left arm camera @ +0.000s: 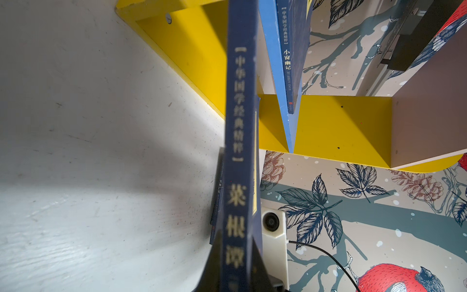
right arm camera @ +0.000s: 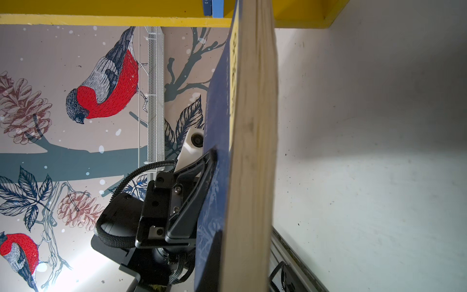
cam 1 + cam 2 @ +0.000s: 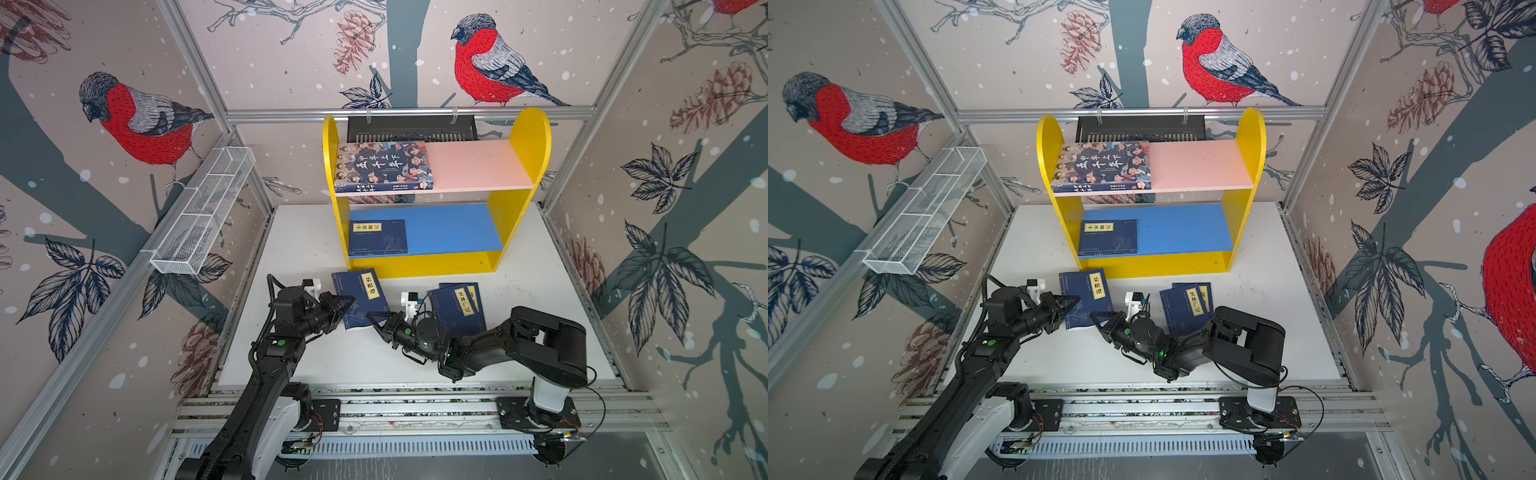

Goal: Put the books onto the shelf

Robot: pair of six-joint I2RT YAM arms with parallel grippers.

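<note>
A navy book (image 3: pixel 361 297) with a yellow label lies tilted just in front of the shelf (image 3: pixel 528 137). My left gripper (image 3: pixel 347 305) is shut on its spine side; the spine (image 1: pixel 238 126) runs up between the fingers. My right gripper (image 3: pixel 374 318) is shut on the near right corner of the same book, whose page edge (image 2: pixel 252 151) fills the right wrist view. An illustrated book (image 3: pixel 384 166) lies on the pink board and a navy book (image 3: pixel 377 237) on the blue board. Two more navy books (image 3: pixel 457 307) lie overlapped on the table to the right.
A white wire mesh tray (image 3: pixel 203 212) hangs on the left wall rail. A black slotted basket (image 3: pixel 411 129) hangs behind the shelf. The right halves of the pink board (image 3: pixel 478 166) and blue board (image 3: pixel 453 228) are bare. White table (image 3: pixel 540 311) extends right of the books.
</note>
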